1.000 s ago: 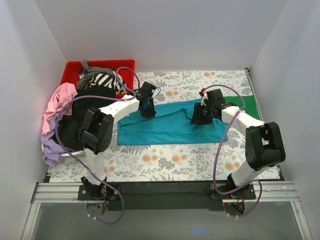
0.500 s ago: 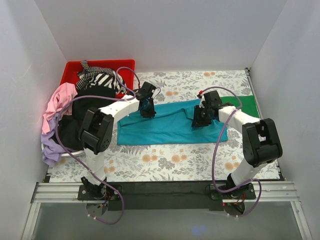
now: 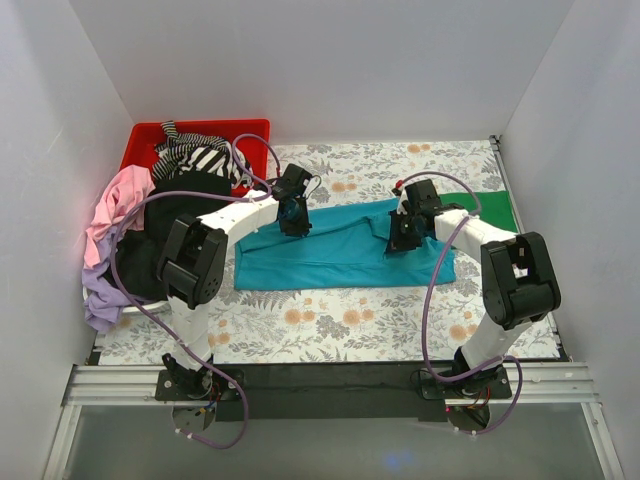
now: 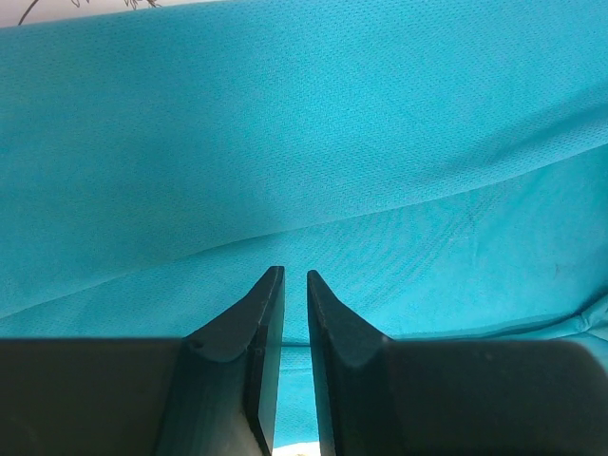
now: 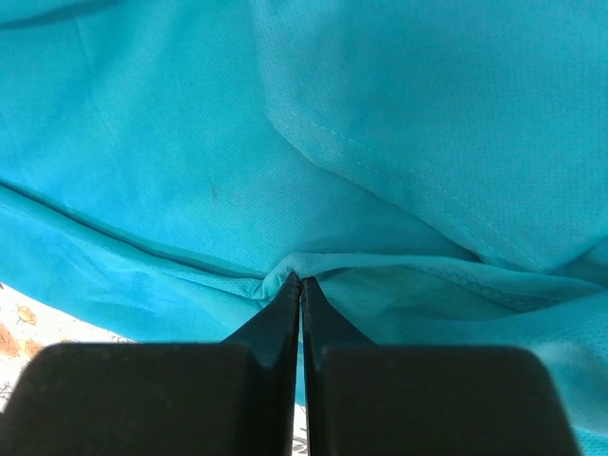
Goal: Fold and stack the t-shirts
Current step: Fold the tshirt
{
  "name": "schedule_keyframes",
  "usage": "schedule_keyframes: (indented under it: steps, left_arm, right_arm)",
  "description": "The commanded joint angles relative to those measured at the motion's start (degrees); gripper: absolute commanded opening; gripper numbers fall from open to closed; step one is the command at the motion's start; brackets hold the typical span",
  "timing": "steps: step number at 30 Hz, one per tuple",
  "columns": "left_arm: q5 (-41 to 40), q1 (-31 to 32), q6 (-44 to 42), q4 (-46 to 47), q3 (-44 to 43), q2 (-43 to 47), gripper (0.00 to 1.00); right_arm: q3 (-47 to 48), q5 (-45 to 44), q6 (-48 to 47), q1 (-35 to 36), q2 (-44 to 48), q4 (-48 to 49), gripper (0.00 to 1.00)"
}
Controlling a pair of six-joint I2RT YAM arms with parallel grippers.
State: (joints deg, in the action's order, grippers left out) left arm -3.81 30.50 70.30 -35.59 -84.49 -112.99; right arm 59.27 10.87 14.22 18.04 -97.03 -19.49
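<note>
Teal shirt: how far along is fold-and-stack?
Done: possibly one green shirt, lying flat at far right. In hand: teal shirt spread out, not folded up yet; right claw shut on a pinch of it, left claw on it, grip unclear. Left: shirt heap (striped, black, pink, lilac) in and beside the red bin.

A teal cloth t-shirt, matt, with a fine mesh knit and stitched hems, lies on a matt floral-printed table cover. At 10 o'clock is a glossy red plastic bin. At 6 o'clock is a pale metal rail. The right gripper has smooth, matt black plastic fingers.
</note>
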Motion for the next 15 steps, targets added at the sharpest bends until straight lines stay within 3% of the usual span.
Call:
schedule_keyframes:
  steps: [1, 15]
  left_arm:
    - [-0.8, -0.1, -0.6, -0.3, -0.1, 1.0, 0.14]
    - [-0.7, -0.1, -0.7, -0.3, 0.0, 0.4, 0.14]
  right_arm:
    - [2.9, 0.6, -1.1, 0.3, 1.3, 0.6, 0.01]
    - [6.7, 2.1, -0.9, 0.5, 2.7, -0.5, 0.01]
